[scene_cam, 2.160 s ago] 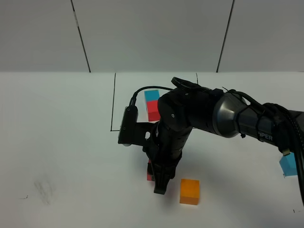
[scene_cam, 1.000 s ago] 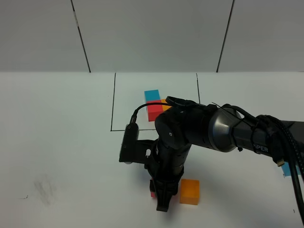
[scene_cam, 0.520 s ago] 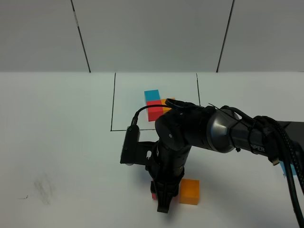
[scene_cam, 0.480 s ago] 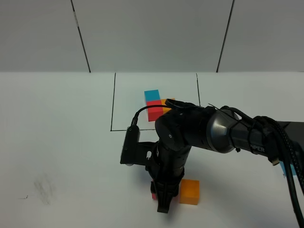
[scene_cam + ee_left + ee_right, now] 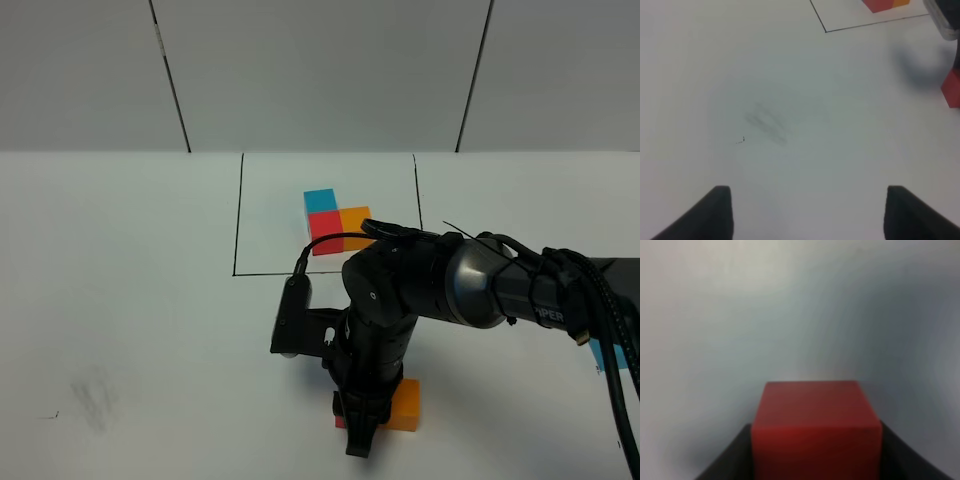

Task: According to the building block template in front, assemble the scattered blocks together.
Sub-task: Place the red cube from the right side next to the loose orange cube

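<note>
Lettering first: white print on the black right arm (image 5: 440,290), near the forearm, and only the letters "PER" can be made out, the rest too small to read; no other writing anywhere on the white table (image 5: 130,300). Up at the back sits the building block template (image 5: 325,225), blue over red with orange at the side, inside its thin black outline (image 5: 238,215). In front of the template, outside that outline, the right gripper (image 5: 815,450) points down at the table with its fingers (image 5: 725,455) pinching the red block (image 5: 815,425) from both sides. From the high view the arm covers nearly all of that block, only a red sliver showing, and it hides the outline's near right corner too. The orange block (image 5: 405,405) sits just beside the gripper, on the template's near side; whether it touches the red one cannot be told. The light blue block (image 5: 603,355) is well off to the right of the template, half behind a black cable (image 5: 596,305). The left gripper (image 5: 817,215) hangs over bare table left of the template, fingers spread, nothing between them, a faint grey smudge (image 5: 767,122) below
</note>
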### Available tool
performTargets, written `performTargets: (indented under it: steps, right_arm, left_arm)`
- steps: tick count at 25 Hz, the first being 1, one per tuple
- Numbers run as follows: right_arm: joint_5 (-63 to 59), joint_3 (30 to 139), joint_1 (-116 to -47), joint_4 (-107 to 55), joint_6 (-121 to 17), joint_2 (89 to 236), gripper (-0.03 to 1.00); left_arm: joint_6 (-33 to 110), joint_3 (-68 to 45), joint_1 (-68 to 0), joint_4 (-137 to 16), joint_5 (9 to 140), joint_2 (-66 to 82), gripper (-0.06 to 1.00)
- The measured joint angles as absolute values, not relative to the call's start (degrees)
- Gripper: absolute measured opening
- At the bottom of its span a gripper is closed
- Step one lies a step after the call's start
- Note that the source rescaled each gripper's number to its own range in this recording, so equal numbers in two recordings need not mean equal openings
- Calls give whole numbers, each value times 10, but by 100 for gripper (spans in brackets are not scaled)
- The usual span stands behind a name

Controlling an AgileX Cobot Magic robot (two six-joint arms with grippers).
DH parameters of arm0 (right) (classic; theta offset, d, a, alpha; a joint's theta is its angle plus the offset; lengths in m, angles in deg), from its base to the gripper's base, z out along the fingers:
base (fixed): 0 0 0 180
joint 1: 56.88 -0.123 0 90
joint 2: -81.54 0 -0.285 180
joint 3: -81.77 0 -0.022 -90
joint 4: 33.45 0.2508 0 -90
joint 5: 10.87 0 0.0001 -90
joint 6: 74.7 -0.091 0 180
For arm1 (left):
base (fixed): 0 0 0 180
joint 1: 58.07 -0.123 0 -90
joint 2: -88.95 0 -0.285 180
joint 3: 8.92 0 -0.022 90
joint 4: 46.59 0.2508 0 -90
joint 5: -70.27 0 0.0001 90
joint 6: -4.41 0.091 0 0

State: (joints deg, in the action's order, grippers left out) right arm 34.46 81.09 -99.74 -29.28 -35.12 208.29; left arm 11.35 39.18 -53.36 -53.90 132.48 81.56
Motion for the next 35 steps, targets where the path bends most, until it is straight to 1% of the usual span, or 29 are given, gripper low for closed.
performTargets:
  steps: [18, 24, 35]
  right_arm:
    - [337, 810, -988, -310, -349, 2083, 19]
    - [339, 810, -987, -310, -295, 2083, 19]
    - [341, 810, -987, -310, -278, 2083, 19]
  left_arm:
    - [113, 392, -534, -539, 1325, 816, 53]
    - [113, 392, -534, -539, 1325, 816, 53]
    - [113, 392, -534, -539, 1325, 816, 53]
